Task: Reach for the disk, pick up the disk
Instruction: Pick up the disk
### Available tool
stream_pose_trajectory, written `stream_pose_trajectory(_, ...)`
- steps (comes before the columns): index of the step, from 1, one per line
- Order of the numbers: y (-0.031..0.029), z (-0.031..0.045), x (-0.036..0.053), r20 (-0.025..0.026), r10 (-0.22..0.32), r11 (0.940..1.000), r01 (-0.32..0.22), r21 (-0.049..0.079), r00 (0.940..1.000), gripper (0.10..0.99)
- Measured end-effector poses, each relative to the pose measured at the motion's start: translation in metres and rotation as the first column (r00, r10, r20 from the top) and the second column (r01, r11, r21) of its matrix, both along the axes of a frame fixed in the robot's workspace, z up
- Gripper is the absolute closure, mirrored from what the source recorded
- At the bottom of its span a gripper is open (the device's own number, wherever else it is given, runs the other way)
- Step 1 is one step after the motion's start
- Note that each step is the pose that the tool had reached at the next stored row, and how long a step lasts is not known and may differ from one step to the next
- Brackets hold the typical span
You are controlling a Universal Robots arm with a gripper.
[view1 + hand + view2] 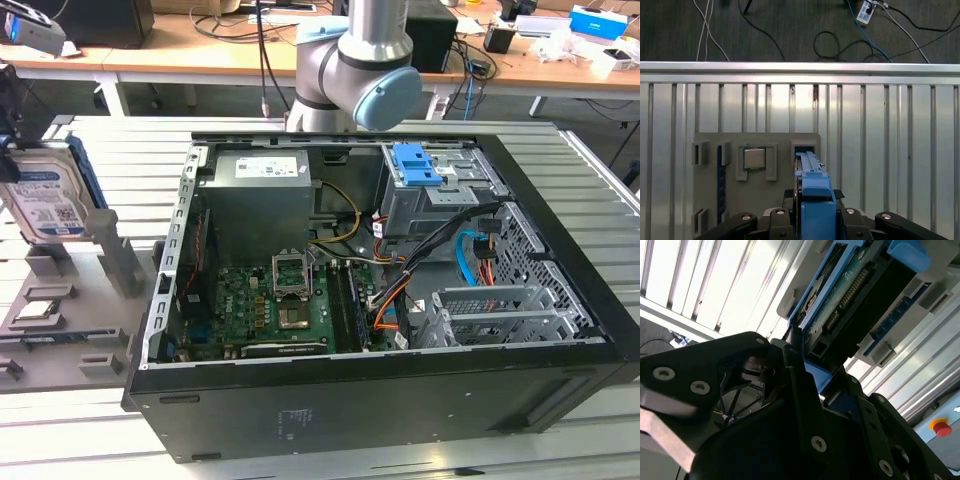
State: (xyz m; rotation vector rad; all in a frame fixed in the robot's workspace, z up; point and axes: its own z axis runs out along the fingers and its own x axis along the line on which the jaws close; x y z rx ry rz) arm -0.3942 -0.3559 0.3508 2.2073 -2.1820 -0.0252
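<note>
**Disk pick-up, three simultaneous views.** The disk stands on edge at the exterior view's left. It is over the grey fixture plate that lies on the slatted bench, well apart from the open computer case. The end effector pinches the disk, its black body flanking the blue rail closely on both sides in the first wrist view. Whether the disk's lower edge is clear of its slot cannot be told.

**Handling (a judgement, not an observation).** The disk is probably a rigid metal block, fairly heavy for its bulk, that will not flex. Its smooth faces could slip under a light pinch, and it likely tolerates knocks badly. The exposed circuit board should take no pad pressure. The flat sides along the blue rails offer the safest hold, taken near the middle so the weight does not swing.

**Views compared.** The exterior view contributes the white-and-blue label and the disk's place relative to the case. The second wrist view contributes the underside, with one of the fingers touching the rail. The first wrist view looks along the disk's edge onto the plate's pockets, with the processor chip near the disk's slot.
</note>
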Motion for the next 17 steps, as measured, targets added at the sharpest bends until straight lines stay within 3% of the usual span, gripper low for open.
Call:
stream_pose_trajectory(11, 0.0017, 0.0302, 0.0012, 0.0000, 0.000, 1.0000, 0.000, -0.001, 1.0000, 0.718)
stream_pose_trajectory(17, 0.0023, 0.0430, 0.0017, 0.0000, 0.000, 1.0000, 0.000, -0.001, 1.0000, 0.718)
